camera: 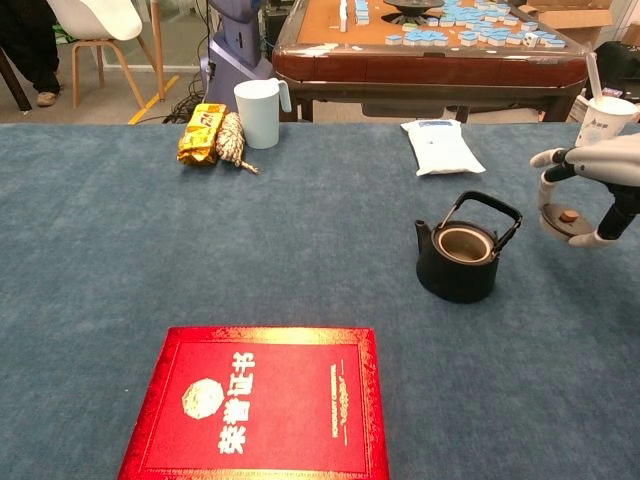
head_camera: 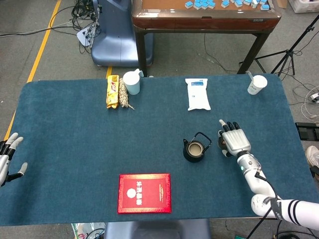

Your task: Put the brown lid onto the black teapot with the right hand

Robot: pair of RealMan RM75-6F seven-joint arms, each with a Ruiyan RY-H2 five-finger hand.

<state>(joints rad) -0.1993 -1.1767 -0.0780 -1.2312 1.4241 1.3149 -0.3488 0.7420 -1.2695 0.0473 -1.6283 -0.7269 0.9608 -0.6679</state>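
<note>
— So, where is the brown lid [camera: 568, 222] right now?

— In the right hand [head_camera: 235, 141], pinched between the thumb and the fingers. The chest view shows it clear of the counter [head_camera: 70, 139], to the right of the black teapot [camera: 460, 258] and a little apart from it, at about the teapot's 3 o'clock. The lid lies roughly level with its small knob on top.

— And the teapot itself?

— It stands upright on the blue counter with its mouth uncovered and its wire handle tipped toward 1 o'clock in the head view. The spout points to 9 o'clock.

— What about the left hand [head_camera: 9, 159]?

— It sits at the far 9 o'clock edge of the counter, released, fingers spread and holding nothing.

— Anything else on the counter?

— A red booklet [head_camera: 144, 193] with gold lettering lies at 7 o'clock from the teapot. At 12 o'clock there is a white packet [head_camera: 198, 94]. Toward 10 o'clock a pale blue cup [head_camera: 132, 82] stands just beside a yellow snack packet [head_camera: 113, 91] and a small bundle of twine [head_camera: 123, 94]. A white paper cup [head_camera: 257, 84] stands at the far 2 o'clock corner.
</note>
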